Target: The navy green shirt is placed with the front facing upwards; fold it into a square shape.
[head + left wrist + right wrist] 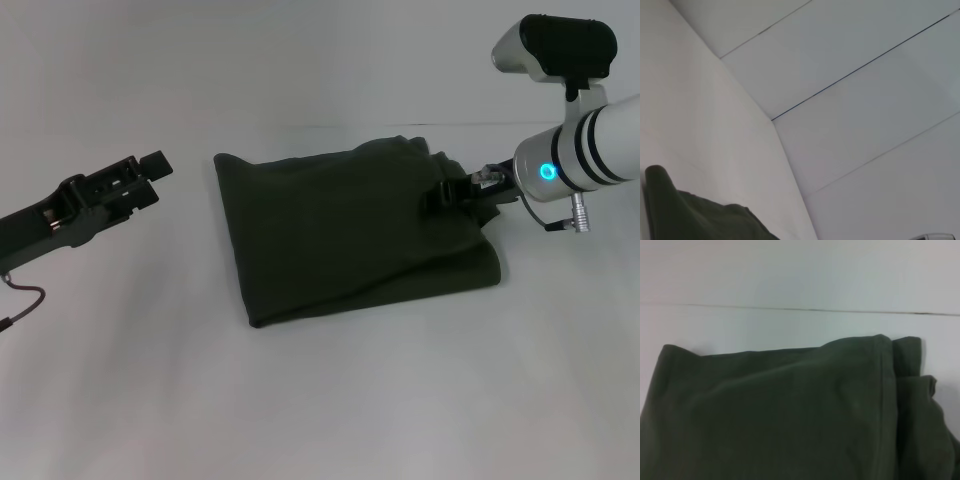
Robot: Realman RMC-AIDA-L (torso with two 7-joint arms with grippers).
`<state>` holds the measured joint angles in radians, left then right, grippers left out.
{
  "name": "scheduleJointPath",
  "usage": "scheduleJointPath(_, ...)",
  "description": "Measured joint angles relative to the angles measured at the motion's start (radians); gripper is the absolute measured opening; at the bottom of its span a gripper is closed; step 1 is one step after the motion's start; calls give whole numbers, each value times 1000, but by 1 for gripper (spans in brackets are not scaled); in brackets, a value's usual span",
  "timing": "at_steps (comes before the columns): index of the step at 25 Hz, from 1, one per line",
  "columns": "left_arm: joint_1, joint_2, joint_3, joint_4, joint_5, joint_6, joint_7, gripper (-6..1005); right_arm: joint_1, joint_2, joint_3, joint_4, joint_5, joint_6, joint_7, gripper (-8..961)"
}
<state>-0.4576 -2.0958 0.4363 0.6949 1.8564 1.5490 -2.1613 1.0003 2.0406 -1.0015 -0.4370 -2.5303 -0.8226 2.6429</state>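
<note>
The navy green shirt lies on the white table as a folded, roughly square bundle with its lettering hidden. Its right side is bunched into thicker layers. My right gripper is low over that right edge, at or just above the cloth. My left gripper hovers above the bare table to the left of the shirt, a short gap from its left edge. A corner of the shirt shows in the left wrist view. The right wrist view looks closely at the folded shirt and its stacked hems.
The white table extends on all sides of the shirt. A thin dark cable hangs under my left arm at the far left. Pale wall panels stand behind the table.
</note>
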Motion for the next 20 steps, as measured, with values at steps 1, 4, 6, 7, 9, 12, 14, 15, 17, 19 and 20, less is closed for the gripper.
scheduleJointPath(1,0,0,0,0,-2,0,0,766,-1,0,0,0,-1,3,5,599)
scheduleJointPath(4,-2,0,0,0,-5,-2,1,766,-2,-1,-1,0,-1,14,27,481)
scheduleJointPath(6,-2,0,0,0,-5,-3,1,766,-1,-3,-2,0,-2,17,40,328)
scheduleJointPath(7,-3,0,0,0,-5,-4,1,766,-1,-5,-4,0,-2,17,46,289)
scheduleJointPath(9,-3,0,1,0,-5,-4,1,766,0,-6,-9,0,-2,16,53,212)
scheduleJointPath(12,-3,-1,0,0,-6,-8,1,766,0,-6,-22,0,-2,15,55,135)
scheduleJointPath(14,-3,0,-1,0,-10,-10,1,766,0,-6,-35,0,-2,15,54,134)
scheduleJointPath(15,-3,0,-1,0,-13,-11,1,766,0,-5,-41,1,-2,15,54,134)
scheduleJointPath(17,-3,0,-1,0,-16,-11,2,766,2,-4,-48,1,-3,15,55,137)
scheduleJointPath(19,-3,0,-1,0,-18,-11,2,766,5,-3,-56,1,-4,16,55,142)
scheduleJointPath(20,-3,0,-1,0,-18,-11,2,766,6,-2,-63,1,-4,16,55,145)
